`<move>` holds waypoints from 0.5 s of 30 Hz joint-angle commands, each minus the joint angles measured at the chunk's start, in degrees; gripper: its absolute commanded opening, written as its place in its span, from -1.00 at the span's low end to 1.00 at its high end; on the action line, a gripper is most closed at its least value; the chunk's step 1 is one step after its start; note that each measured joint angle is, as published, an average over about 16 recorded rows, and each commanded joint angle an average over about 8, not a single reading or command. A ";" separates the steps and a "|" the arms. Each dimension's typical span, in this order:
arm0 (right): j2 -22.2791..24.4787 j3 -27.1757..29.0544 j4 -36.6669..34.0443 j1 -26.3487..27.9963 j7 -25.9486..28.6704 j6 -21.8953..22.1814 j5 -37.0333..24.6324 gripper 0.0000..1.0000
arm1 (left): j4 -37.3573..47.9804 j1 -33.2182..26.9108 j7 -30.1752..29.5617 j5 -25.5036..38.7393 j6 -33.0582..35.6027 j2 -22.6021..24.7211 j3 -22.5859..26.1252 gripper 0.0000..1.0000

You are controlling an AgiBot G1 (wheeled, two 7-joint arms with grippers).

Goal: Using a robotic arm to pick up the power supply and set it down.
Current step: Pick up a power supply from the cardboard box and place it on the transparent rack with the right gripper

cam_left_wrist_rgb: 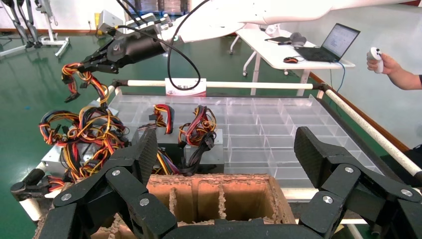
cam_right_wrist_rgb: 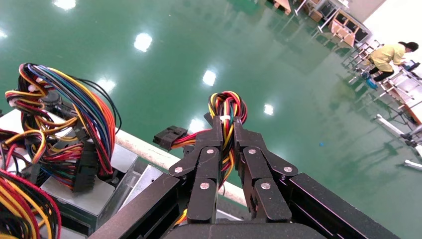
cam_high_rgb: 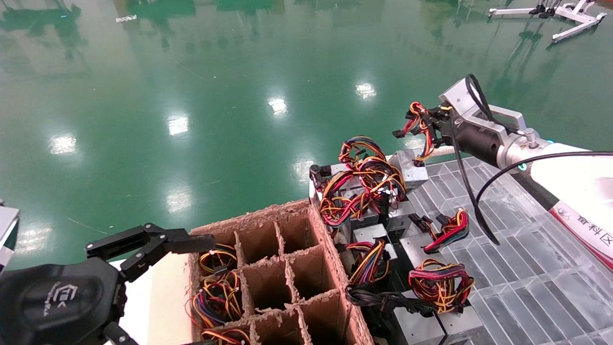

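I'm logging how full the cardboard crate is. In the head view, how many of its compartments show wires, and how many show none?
Cardboard crate compartments in view:
With wires: 3, all in the left column
No wires showing: 6
Total: 9
The right gripper pinches a power supply's wire bundle above the clear tray, away from the crate.
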 commanded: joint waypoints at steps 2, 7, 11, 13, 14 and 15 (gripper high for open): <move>0.39 -0.10 0.01 0.10 0.11 -0.04 -0.14 -1.00 | 0.00 0.00 0.00 0.00 0.00 0.00 0.00 1.00; 0.82 -0.35 0.15 0.49 0.20 -0.13 -0.50 -1.00 | 0.00 0.00 0.00 0.00 0.00 0.00 0.00 1.00; 1.07 -0.61 0.24 0.69 0.06 -0.08 -0.87 -1.00 | 0.00 0.00 0.00 0.00 0.00 0.00 0.00 1.00; 1.16 -0.77 0.25 0.73 -0.06 -0.03 -1.09 -1.00 | 0.00 0.00 0.00 0.00 0.00 0.00 0.00 1.00; 1.19 -0.85 0.23 0.72 -0.12 0.00 -1.22 -1.00 | 0.00 0.00 0.00 0.00 0.00 0.00 0.00 1.00; 1.23 -0.94 0.21 0.70 -0.17 0.03 -1.34 -1.00 | 0.00 0.00 0.00 0.00 0.00 0.00 0.00 1.00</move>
